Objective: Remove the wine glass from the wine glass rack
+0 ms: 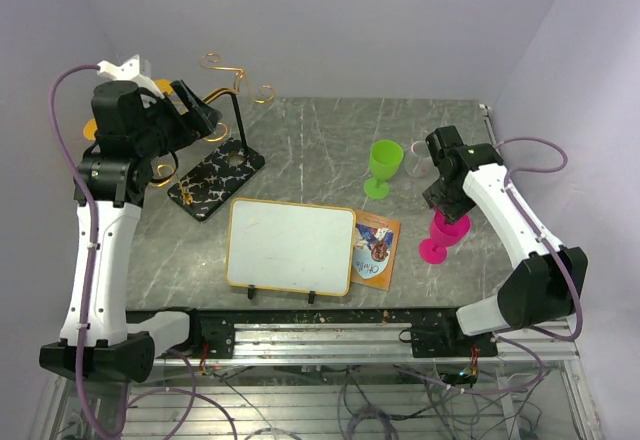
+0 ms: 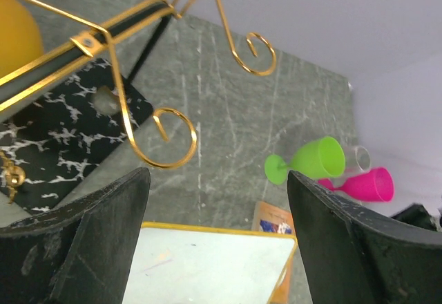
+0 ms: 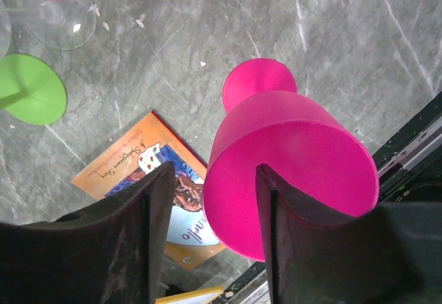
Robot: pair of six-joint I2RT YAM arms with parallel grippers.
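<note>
Spanning the scene, the grey marbled table (image 1: 320, 150) carries the wine glass rack (image 1: 215, 180) at its left rear, with its gold arms curling above the black veined base. The left end effector (image 2: 217, 174) hangs just beside those arms, fingers spread and holding nothing. The right end effector (image 3: 214, 173), likewise spread, sits over an upright pink wine glass (image 1: 445, 232) at the right. An orange wine glass (image 2: 17, 27) shows by the rack's arms, mostly hidden.
</note>
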